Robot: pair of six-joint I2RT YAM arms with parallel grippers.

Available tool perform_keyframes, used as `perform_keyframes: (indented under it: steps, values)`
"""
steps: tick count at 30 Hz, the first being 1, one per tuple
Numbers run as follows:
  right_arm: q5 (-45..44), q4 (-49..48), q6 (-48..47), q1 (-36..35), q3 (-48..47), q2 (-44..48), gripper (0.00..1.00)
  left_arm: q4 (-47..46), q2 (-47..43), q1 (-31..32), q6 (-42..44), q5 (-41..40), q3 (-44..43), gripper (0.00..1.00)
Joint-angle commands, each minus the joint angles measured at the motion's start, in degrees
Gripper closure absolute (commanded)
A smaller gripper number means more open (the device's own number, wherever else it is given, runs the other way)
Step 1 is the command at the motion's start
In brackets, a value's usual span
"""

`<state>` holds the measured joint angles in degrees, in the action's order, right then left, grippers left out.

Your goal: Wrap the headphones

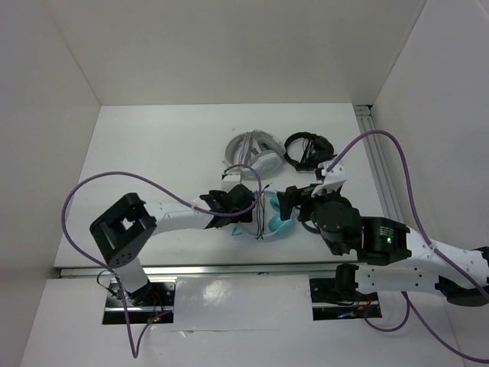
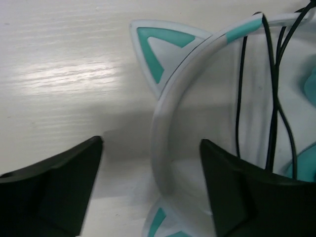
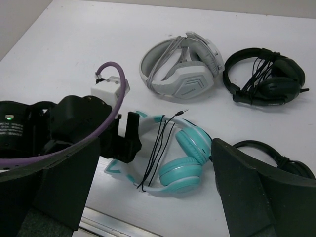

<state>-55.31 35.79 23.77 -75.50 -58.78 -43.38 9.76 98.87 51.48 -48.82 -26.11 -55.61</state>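
The teal headphones [image 3: 185,158] lie on the table with both ear cups folded together, and they also show in the top view [image 1: 280,225]. Their pale headband [image 2: 160,143] carries two cat ears [image 2: 160,47]. The thin black cable [image 3: 160,143] crosses the headband in a few strands [image 2: 274,98], and its plug [image 3: 183,112] lies free. My left gripper [image 2: 150,182] is open, with one jaw on each side of the headband between the ears, not touching it [image 1: 246,208]. My right gripper [image 3: 155,165] is open and empty above the ear cups [image 1: 294,200].
White-grey headphones [image 3: 182,69] and black headphones [image 3: 264,76] lie behind the teal pair, and both show in the top view [image 1: 252,153] [image 1: 307,149]. Another black ring-shaped thing [image 3: 276,155] lies at the right. The table's metal front rail [image 1: 229,269] is close.
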Motion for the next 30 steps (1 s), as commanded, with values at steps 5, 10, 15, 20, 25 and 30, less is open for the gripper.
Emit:
perform_keyframes:
  steps: [5, 10, 15, 20, 25, 30]
  values:
    - [3.0, -0.3, -1.3, -0.3, -4.5, -3.4, 0.00, 5.0, -15.7, 1.8, -2.3, -7.1, 2.0, 0.00]
    - [3.0, 15.1, 3.4, -0.3, -18.8, -9.5, 0.00, 18.3, -28.3, 5.0, 1.2, -10.9, -4.0, 0.00]
    - [5.0, 24.0, 5.9, -0.3, -27.6, -10.8, 0.00, 31.6, -44.5, 5.0, 2.7, -13.2, -9.2, 0.00]
    - [7.1, 26.6, 5.4, -0.3, -31.6, -4.8, 0.00, 43.7, -60.5, 5.0, 3.2, -18.2, -16.5, 0.00]
    - [6.6, 31.6, 6.0, 0.4, -35.3, -1.2, 0.00, 55.7, -66.1, 5.0, 3.2, -21.6, -25.4, 0.00]
    - [6.1, 37.5, 6.0, 5.0, -35.8, 1.1, 0.00, 59.7, -68.5, 5.0, 3.2, -20.3, -29.9, 0.00]
